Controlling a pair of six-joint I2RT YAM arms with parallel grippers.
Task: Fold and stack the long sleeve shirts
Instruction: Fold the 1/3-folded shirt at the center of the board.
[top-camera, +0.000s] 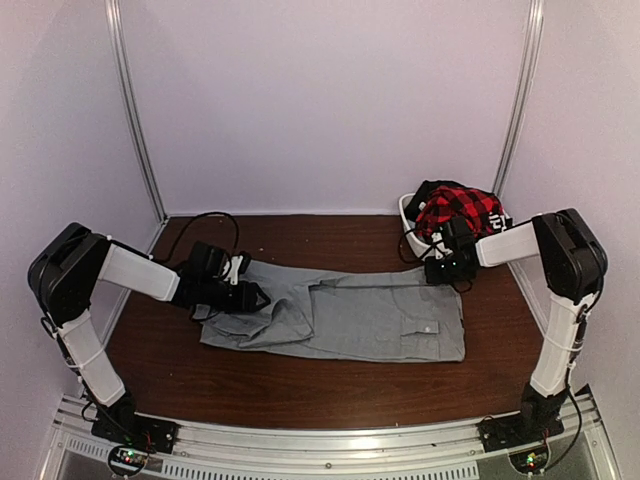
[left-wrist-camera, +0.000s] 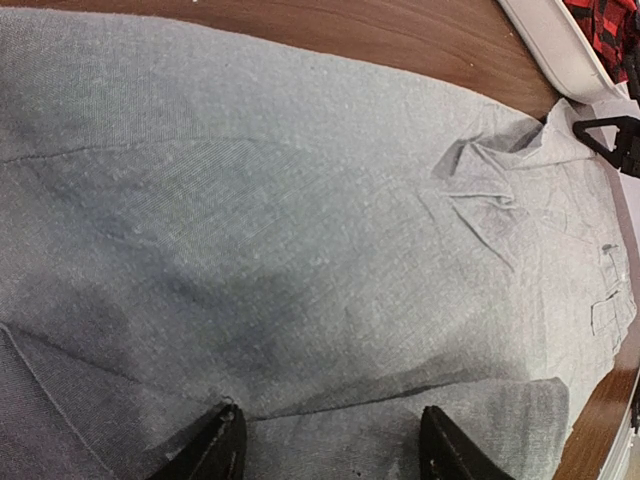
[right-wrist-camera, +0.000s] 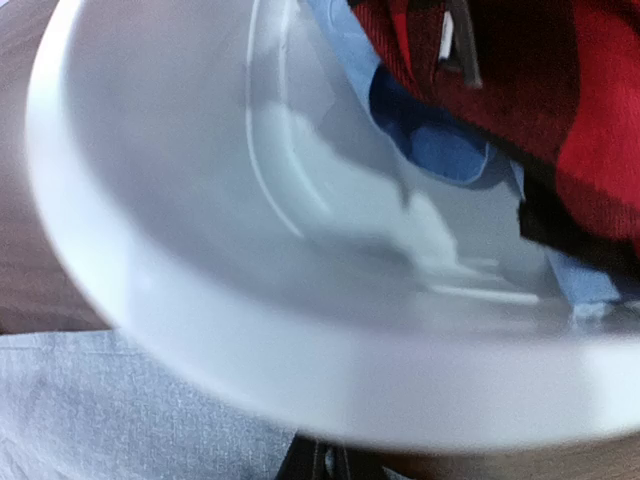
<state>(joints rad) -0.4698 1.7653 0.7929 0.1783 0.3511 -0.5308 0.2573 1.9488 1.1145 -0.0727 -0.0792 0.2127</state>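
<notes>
Grey shirt (top-camera: 350, 315) lies flat on the table (top-camera: 300, 390), folding looks barely begun. My left end effector (top-camera: 255, 297) hangs wide over its left end. My right end effector (top-camera: 440, 270) is closed tight at its far right corner; can't tell if cloth is caught. Red plaid shirt (top-camera: 455, 210) sits in the basket (top-camera: 408, 225) beyond that corner. Nothing stacked.

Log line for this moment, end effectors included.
grey shirt: flat on table | left end effector: open over it | right end effector: shut on its corner
</notes>
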